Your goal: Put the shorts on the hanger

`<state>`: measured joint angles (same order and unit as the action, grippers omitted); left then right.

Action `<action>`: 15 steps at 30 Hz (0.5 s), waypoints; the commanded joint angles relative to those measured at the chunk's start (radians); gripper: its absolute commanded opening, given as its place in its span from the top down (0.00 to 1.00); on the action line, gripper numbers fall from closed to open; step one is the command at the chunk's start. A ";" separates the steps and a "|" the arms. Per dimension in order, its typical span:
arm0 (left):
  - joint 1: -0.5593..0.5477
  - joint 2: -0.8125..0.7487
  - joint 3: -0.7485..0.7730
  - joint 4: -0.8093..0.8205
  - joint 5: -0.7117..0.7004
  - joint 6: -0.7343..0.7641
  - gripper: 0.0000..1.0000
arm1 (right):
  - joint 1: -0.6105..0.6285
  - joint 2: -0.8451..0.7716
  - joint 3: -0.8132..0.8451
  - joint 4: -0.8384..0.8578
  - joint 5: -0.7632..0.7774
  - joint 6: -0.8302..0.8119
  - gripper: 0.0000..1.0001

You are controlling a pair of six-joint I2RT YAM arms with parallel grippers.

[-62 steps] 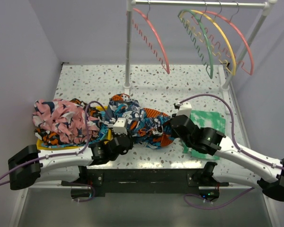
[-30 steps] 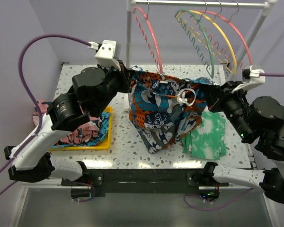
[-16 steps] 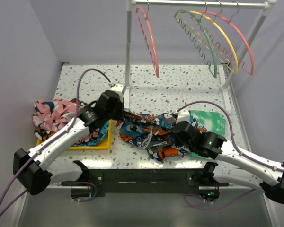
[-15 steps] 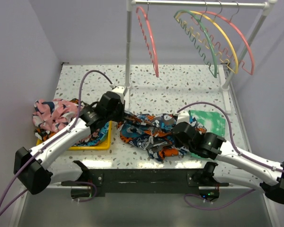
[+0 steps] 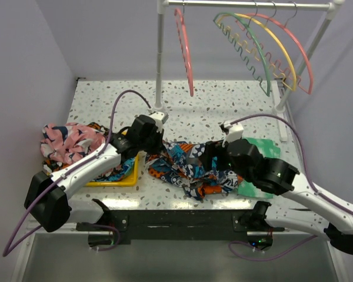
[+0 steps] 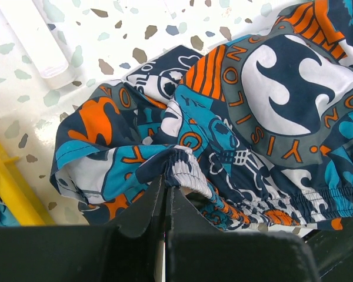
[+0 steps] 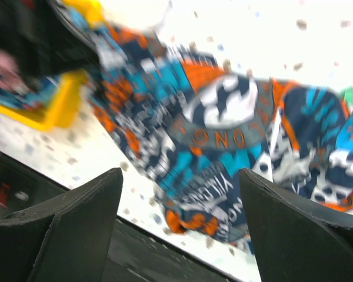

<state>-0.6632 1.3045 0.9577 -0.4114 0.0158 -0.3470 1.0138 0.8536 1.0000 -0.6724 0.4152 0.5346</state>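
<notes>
Lying crumpled on the speckled, stone-like table [image 5: 223,100], the shorts [image 5: 185,169] make a soft, low heap between the two arms, and their print mixes orange, teal-blue, navy and white with round logo shapes. The left end effector [image 6: 166,189] is closed completely, and its two dark fingers pinch a gathered, elastic fold of the waistband at the left end of the fabric. The right end effector [image 7: 179,176] stands wide open over the right part of the shorts; its wedge-shaped fingers are far apart and hold nothing, although this view is blurred. The hanger [image 5: 186,56], a thin coral-pink arch, hangs from the metal rail [image 5: 247,4] beside the white post [image 5: 159,59], well apart from the shorts and seen almost edge-on. Further right on the rail hang a green hanger [image 5: 254,50] and a yellow hanger [image 5: 277,48], both arched with wavy inner strips. At the left, a flat yellow tray [image 5: 115,180] carries a bunched pink-and-navy garment [image 5: 67,144]. A green-and-white tie-dye cloth [image 5: 266,148] lies flat at the right, partly under the right arm.
</notes>
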 commanded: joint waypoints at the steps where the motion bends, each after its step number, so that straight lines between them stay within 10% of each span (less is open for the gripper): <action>1: 0.004 -0.017 -0.014 0.057 0.026 0.032 1.00 | -0.001 -0.016 0.100 0.072 0.065 -0.070 0.17; 15: 0.005 -0.062 -0.056 0.072 0.006 0.046 1.00 | -0.046 0.448 0.706 0.184 0.214 -0.329 0.16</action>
<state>-0.6632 1.2770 0.9134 -0.3836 0.0208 -0.3218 0.9989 1.2125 1.5833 -0.5743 0.5915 0.3042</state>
